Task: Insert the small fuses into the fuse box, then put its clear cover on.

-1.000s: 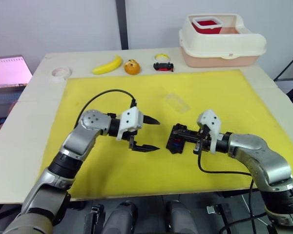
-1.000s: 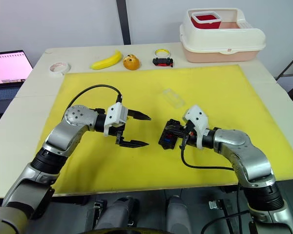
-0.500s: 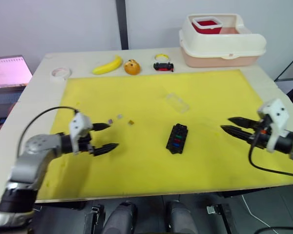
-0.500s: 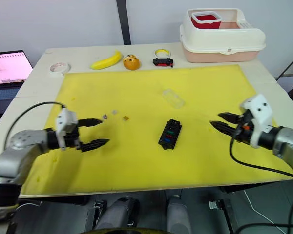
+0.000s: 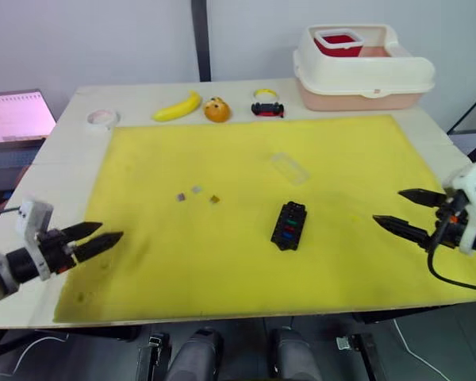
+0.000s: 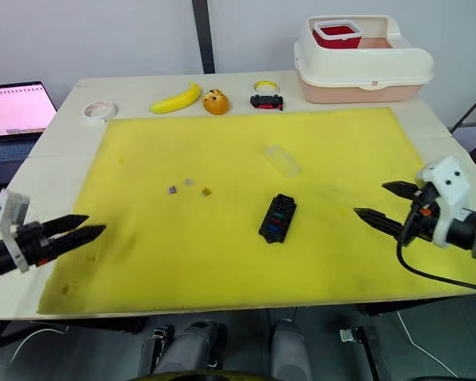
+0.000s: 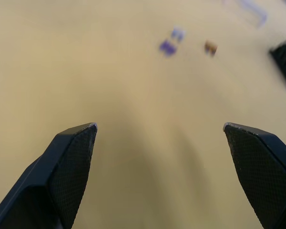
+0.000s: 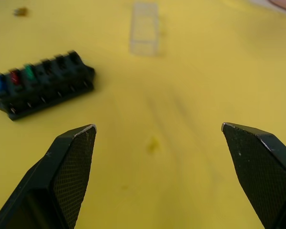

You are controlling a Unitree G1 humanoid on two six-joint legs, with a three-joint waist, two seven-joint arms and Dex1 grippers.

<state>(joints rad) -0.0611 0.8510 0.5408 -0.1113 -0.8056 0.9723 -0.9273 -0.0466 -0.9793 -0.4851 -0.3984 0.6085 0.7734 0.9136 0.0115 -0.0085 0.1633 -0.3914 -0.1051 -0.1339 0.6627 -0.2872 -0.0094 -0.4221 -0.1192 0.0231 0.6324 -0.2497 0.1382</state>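
The black fuse box (image 5: 289,225) lies on the yellow mat (image 5: 246,262), right of centre, with blue, red and green fuses (image 8: 15,78) seated at one end. Three loose small fuses, purple (image 5: 181,197), grey (image 5: 196,189) and olive (image 5: 214,199), rest on the mat to its left. Behind the box lies the clear cover (image 5: 289,167). My left gripper (image 5: 111,230) hovers open at the mat's left edge, far from the fuses. At the right edge, my right gripper (image 5: 387,205) is open and empty, well clear of the box.
Along the back of the table are a white tape roll (image 5: 101,117), a banana (image 5: 175,107), an orange (image 5: 216,109), a small black-and-red toy car, a yellow ring and a cream lidded bin (image 5: 363,67). A laptop (image 5: 16,119) sits off the left side.
Both arms have drawn back from the fuse box to the mat's outer edges. The right gripper, shut at the box before, has opened and left it lying on the mat.
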